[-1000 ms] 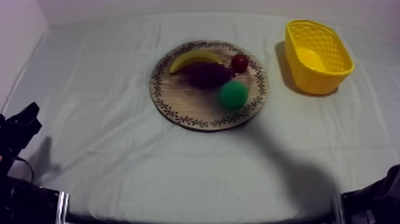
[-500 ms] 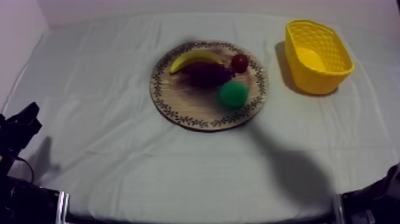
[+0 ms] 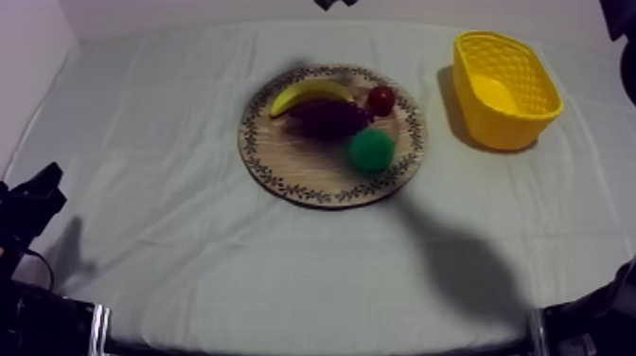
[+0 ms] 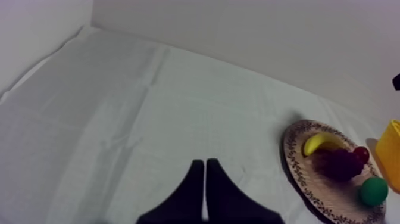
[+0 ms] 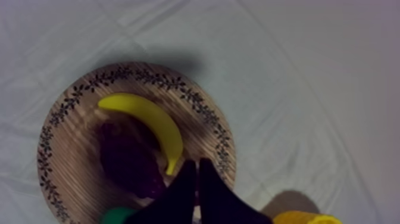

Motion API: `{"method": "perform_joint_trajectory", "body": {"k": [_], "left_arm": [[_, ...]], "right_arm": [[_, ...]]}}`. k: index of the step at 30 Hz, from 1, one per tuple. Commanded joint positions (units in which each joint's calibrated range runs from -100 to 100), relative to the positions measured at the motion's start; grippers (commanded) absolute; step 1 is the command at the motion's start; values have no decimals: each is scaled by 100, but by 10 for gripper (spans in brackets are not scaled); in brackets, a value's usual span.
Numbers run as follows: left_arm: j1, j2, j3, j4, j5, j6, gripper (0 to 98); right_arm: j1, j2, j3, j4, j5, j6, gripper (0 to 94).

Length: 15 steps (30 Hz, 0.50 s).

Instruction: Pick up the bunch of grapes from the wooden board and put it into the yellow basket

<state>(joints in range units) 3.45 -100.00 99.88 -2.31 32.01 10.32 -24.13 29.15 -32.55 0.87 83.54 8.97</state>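
Note:
The dark purple bunch of grapes point(image 3: 331, 118) lies at the middle of the round wooden board point(image 3: 284, 166), between a banana point(image 3: 308, 93) and a green pear point(image 3: 372, 150). The yellow basket point(image 3: 504, 90) stands to the board's right. My right gripper point(image 5: 195, 173) is shut on nothing, its fingers a narrow wedge high above the board point(image 5: 65, 113), near the banana point(image 5: 149, 122) and the grapes point(image 5: 128, 161). My left gripper point(image 4: 204, 176) is shut too, low over bare cloth, far left of the board point(image 4: 297, 167) and grapes point(image 4: 339, 164). It rests at the lower left in the top view point(image 3: 43, 189).
A small red fruit point(image 3: 381, 99) sits on the board beside the grapes, toward the basket. Black parts of my right arm show at the far edge point(image 3: 336, 4) and the upper right corner point(image 3: 620, 19). A broad shadow falls on the cloth in front of the board.
Black parts of my right arm have come into the top view's far edge and upper right corner. The shadow on the cloth has shifted. The fruit and the left arm have not moved.

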Motion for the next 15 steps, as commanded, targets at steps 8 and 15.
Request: {"method": "perform_joint_trajectory", "body": {"k": [8, 15], "left_arm": [[-2, 0, 0, -1, 0, 1, 1], [-2, 0, 0, -1, 0, 1, 1]], "right_arm": [[-100, -54, 153, 93, 388, 1175, 7], [-76, -215, 318, 56, 1204, 2191, 7]]}}
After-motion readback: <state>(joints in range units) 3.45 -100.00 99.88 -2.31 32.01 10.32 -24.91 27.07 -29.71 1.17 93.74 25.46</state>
